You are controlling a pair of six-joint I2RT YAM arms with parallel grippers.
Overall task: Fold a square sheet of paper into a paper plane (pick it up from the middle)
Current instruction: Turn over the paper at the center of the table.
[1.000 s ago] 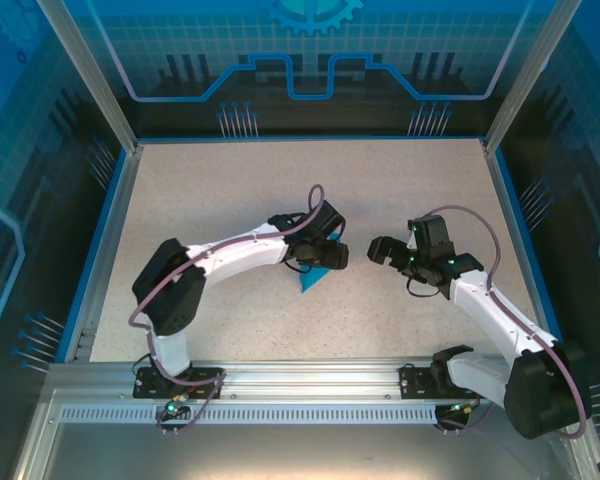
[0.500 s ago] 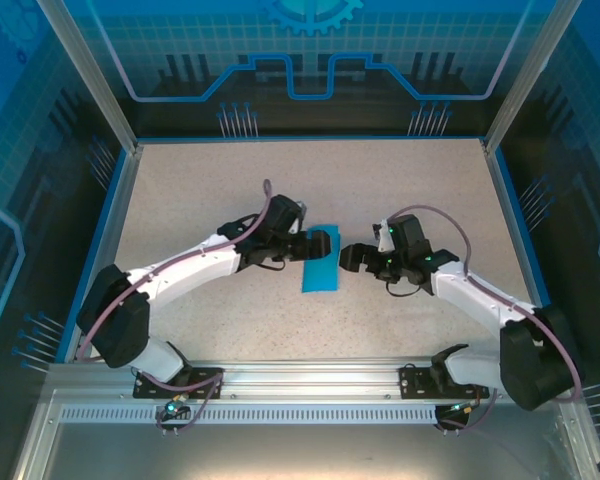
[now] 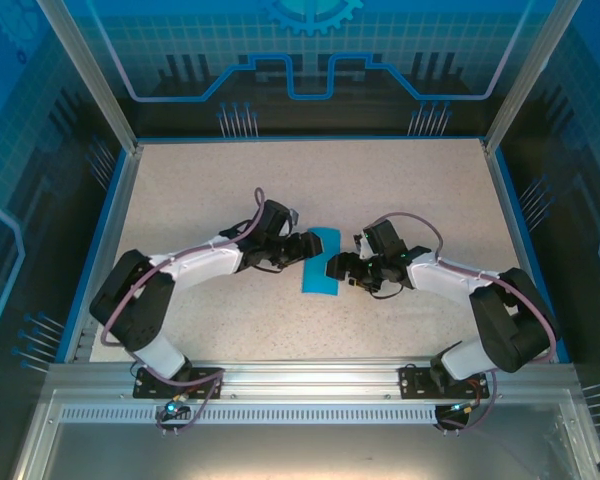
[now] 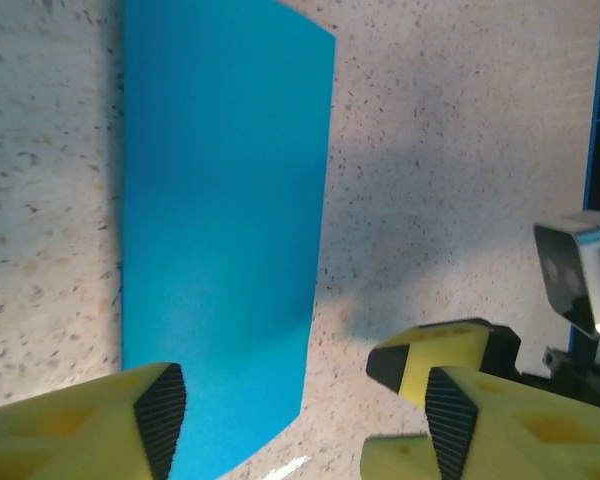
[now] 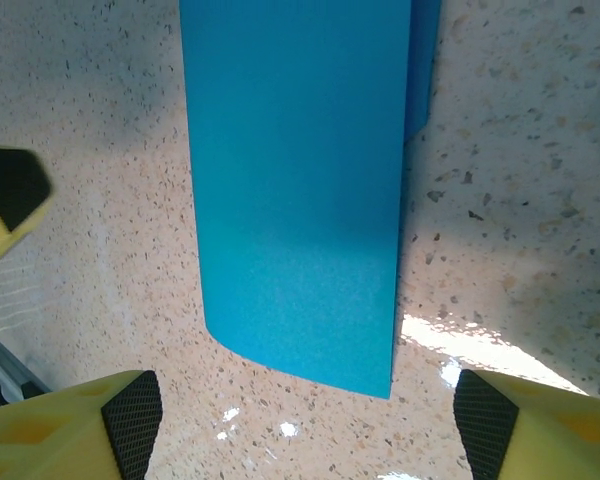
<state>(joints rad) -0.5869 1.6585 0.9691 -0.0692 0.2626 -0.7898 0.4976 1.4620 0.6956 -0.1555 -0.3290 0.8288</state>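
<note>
The square sheet of paper (image 3: 322,261) lies flat on the table as a narrow bright blue rectangle, folded double. My left gripper (image 3: 303,247) hovers at its left long edge, jaws open; in the left wrist view one fingertip (image 4: 150,410) hangs over the sheet (image 4: 220,220) and the other over bare table. From the right, my right gripper (image 3: 338,268) faces the lower half of the sheet. Its jaws (image 5: 305,420) stand open and empty, wider than the short end of the sheet (image 5: 295,180). A paper plane is out of view.
The speckled table (image 3: 230,190) has a raised blue rim (image 3: 115,210) and metal frame posts at the corners. A yellow finger of the right gripper (image 4: 435,360) sits close beside my left fingers. The aluminium rail (image 3: 300,385) holds both arm bases.
A second ago the left gripper hid much of the paper from above; it now lies in clear view. Both grippers now face it from either side, the right one moving left, and the right jaws have narrowed.
</note>
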